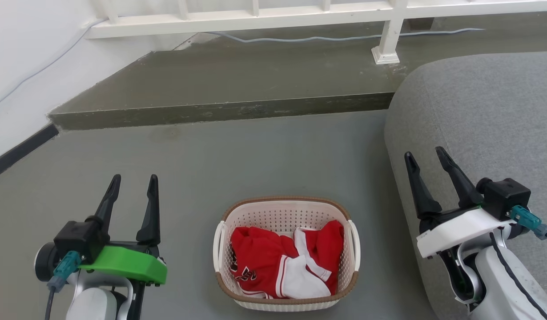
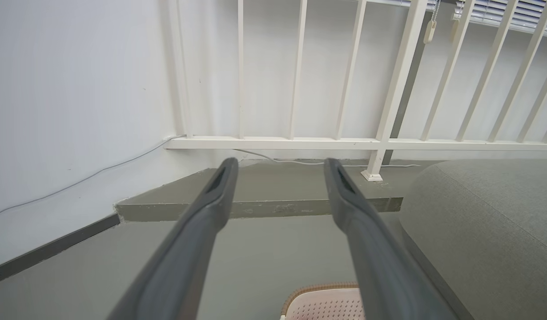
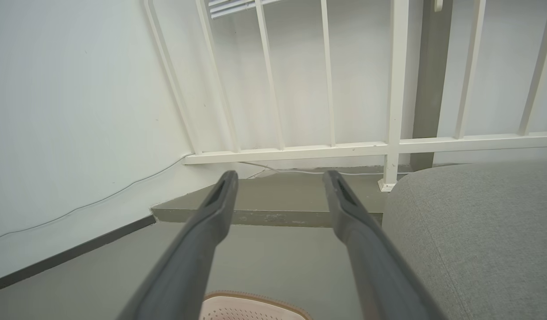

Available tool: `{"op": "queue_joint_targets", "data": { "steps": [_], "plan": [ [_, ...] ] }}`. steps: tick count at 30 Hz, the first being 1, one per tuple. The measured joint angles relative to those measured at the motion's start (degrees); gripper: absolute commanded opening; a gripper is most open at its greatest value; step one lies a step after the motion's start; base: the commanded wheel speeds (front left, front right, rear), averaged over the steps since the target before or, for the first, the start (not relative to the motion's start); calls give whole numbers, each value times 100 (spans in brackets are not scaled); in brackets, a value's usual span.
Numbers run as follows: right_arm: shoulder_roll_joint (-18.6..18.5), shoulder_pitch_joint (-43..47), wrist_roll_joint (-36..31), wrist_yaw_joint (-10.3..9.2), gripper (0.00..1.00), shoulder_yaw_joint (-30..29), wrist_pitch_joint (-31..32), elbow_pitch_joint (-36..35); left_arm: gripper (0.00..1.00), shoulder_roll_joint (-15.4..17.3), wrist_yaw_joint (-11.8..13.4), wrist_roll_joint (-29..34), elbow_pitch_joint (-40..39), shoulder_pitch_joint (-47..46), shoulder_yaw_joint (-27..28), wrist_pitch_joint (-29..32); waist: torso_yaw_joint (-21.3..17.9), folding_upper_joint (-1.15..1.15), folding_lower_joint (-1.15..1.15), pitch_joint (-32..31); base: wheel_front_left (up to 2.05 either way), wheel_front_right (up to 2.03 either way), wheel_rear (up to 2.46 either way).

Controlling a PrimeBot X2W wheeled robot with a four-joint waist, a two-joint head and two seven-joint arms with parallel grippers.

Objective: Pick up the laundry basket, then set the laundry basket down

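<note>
Laundry basket [image 1: 282, 216], clothes [image 1: 264, 262] inside, on floor [image 1: 255, 155] between my left gripper [image 1: 134, 178] and right gripper [image 1: 424, 152], fingers spread, empty; I'd lower both evenly onto the side handles [image 1: 218, 246], lifting level.

Laundry basket [image 1: 280, 218]: floor and lower inner walls are covered by a red and white garment [image 1: 264, 260]. The dark print on the garment's near left fold is creased and too small to read.

Left wrist view: the bottom edge cuts the basket, leaving a far rim corner. The right part of that corner lies behind a finger of the left hand [image 1: 135, 178].

Right wrist view: the bottom edge leaves just the basket's far rim arc.

Head view: both forearms run off the bottom edge.
- Grey upholstered seat [image 1: 478, 111]: cut by the right and bottom edges, its near part behind the right hand [image 1: 424, 152] and arm.
- White railing [image 1: 255, 21]: upper part cut by the top edge.
- Pale cable [image 1: 300, 39]: passes behind the railing post.
</note>
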Motion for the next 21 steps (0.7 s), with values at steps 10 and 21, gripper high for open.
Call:
{"op": "queue_joint_targets", "data": {
  "steps": [10, 21],
  "plan": [
    [49, 0, -43, 11, 100, -76, 0, 2, 100, -59, -49, -41, 31, 0, 73, 0, -26, 0, 0, 64, 0, 0, 0],
    [122, -16, -93, 23, 100, -208, 0, -15, 100, -78, -74, -160, 31, -21, 98, 0, -80, 0, 0, 454, 0, 0, 0]
  ]
}}
